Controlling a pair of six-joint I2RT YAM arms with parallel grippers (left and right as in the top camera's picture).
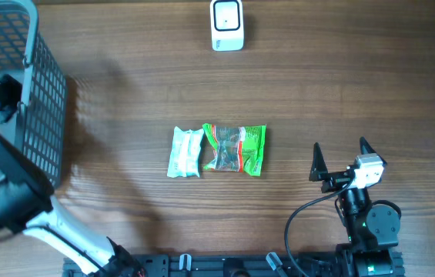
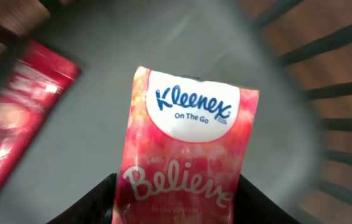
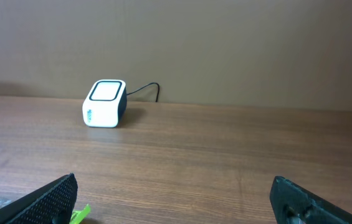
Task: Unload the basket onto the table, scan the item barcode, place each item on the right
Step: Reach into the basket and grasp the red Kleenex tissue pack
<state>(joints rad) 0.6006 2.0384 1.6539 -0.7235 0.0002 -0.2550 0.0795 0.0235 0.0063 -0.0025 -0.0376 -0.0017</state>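
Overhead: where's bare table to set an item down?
Free: table between scanner and green packet; between basket and white packet; between green packet and right end effector. Crowded: centre, packets side by side, and far left by the basket.

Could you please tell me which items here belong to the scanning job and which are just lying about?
For the job: Kleenex pack, held in the left gripper; barcode scanner.
Lying about: red packet in the basket; white packet and green packet on the table.
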